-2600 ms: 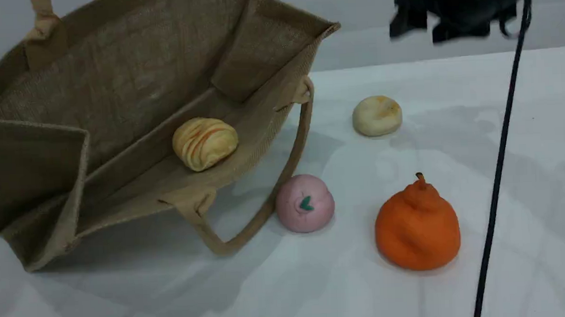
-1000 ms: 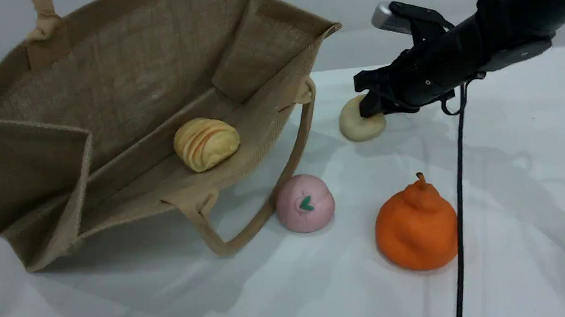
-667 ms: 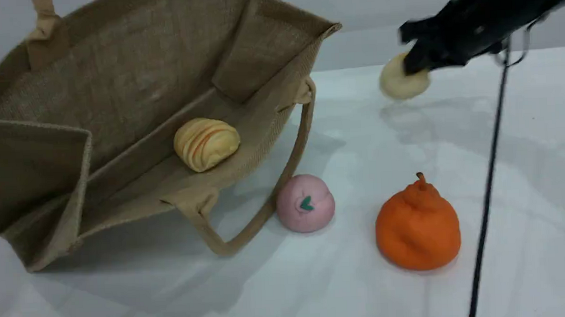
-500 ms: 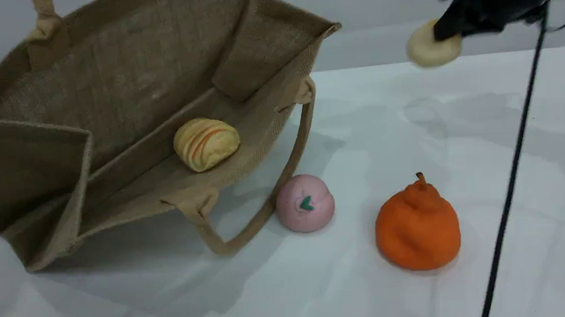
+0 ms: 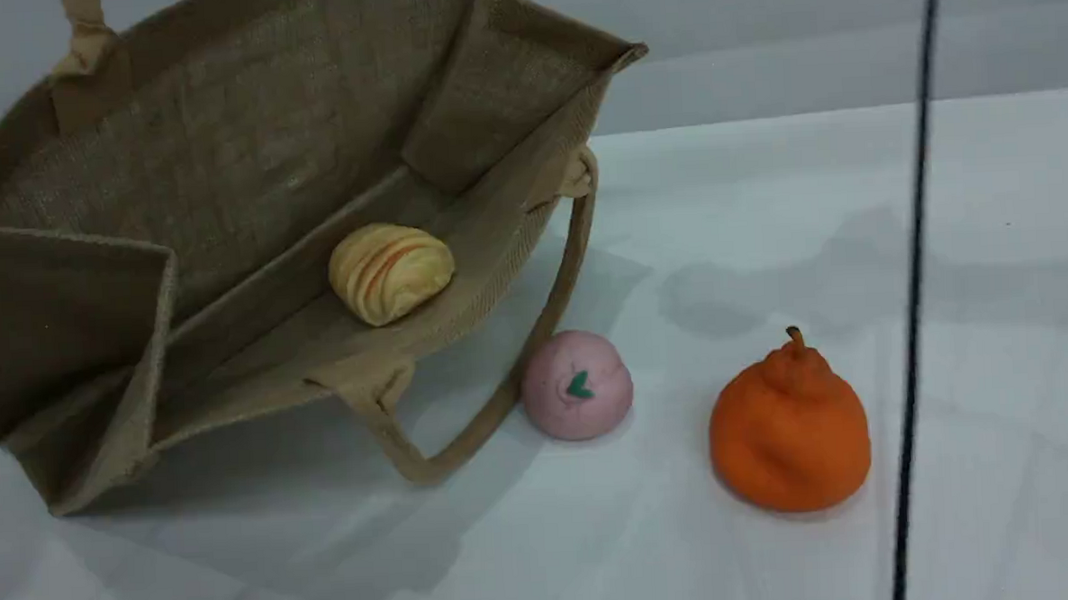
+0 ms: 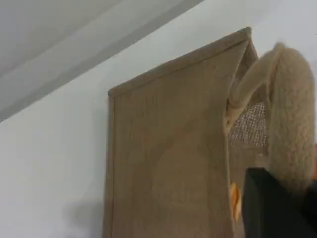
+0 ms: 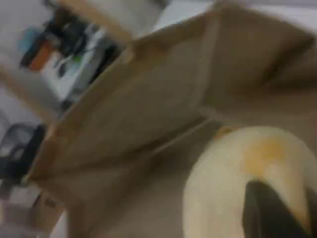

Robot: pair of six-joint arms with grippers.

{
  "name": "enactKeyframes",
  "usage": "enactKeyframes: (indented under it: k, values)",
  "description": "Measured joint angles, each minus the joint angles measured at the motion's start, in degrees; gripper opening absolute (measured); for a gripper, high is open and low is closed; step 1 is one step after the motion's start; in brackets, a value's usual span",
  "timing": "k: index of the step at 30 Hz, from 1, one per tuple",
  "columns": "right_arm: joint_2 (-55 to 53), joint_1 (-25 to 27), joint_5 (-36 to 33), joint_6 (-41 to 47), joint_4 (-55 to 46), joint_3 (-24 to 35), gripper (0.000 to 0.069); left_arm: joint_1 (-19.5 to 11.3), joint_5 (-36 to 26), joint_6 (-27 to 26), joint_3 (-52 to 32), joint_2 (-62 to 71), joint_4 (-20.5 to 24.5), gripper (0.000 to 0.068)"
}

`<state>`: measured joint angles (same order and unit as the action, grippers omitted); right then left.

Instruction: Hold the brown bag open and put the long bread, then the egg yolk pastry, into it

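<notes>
White tabletop (image 5: 688, 528) fills the lower frame. At left the brown bag (image 5: 221, 151) gapes, the long bread (image 5: 390, 272) lying inside. The left gripper (image 6: 282, 203) is clenched on its beige handle (image 6: 292, 114). The right gripper (image 7: 272, 213) pinches the egg yolk pastry (image 7: 233, 178) (a sliver at the scene view's top edge, right of centre).

I see the left gripper (image 6: 278, 206) as one dark fingertip at the lower right of its wrist view. It is closed on the loop handle (image 6: 292, 114) of the brown bag (image 6: 168, 148), and the handle rises straight out of the grip. The right gripper (image 7: 271, 210) shows one dark fingertip at the bottom of its wrist view, clamped on the egg yolk pastry (image 7: 233, 168). It carries the pastry clear of the table, at the scene view's top edge.
</notes>
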<state>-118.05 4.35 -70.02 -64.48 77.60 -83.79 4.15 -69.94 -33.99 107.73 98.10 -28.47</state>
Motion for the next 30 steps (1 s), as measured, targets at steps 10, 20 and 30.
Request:
enactKeyframes:
  k: [10, 20, 30]
  values:
    - [0.0, -11.2, 0.7, -2.1, 1.0, 9.1, 0.003, 0.0, -0.1, 0.0, 0.0, 0.0, 0.0, 0.0083]
    - [-0.1, -24.1, 12.4, -2.2, 7.7, 10.9, 0.003, 0.0, -0.1, 0.0, 0.0, 0.0, 0.0, 0.0083]
    - [-0.1, -31.3, 31.2, -5.4, 20.6, 10.9, 0.003, 0.0, -0.1, 0.0, 0.0, 0.0, 0.0, 0.0083]
